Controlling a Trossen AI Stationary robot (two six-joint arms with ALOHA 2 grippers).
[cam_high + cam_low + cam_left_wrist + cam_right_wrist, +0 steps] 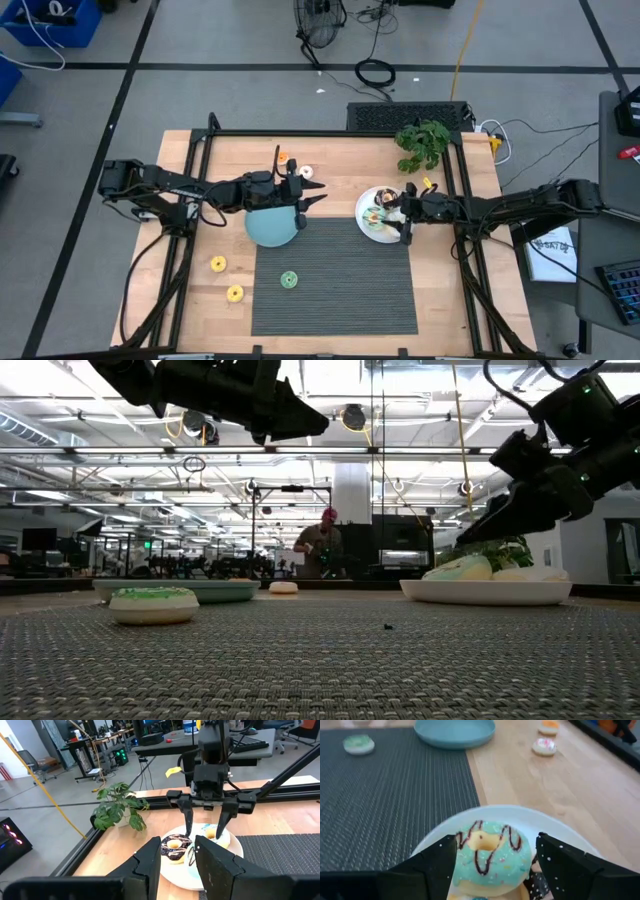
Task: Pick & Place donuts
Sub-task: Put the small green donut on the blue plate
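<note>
The white plate holds several donuts, among them a mint one with chocolate drizzle and a chocolate one. My right gripper hovers open over this plate, one finger on either side of the mint donut. My left gripper is open and raised above the teal plate, pointing toward the white plate. A green donut lies on the dark mat. Two yellow donuts sit on the wood near the left. An orange donut and a white one lie toward the far edge.
A ribbed dark mat covers the table's near middle. A small potted plant stands at the far right corner, just behind the white plate. Black frame rails run along the table's sides. A person stands far off in the room.
</note>
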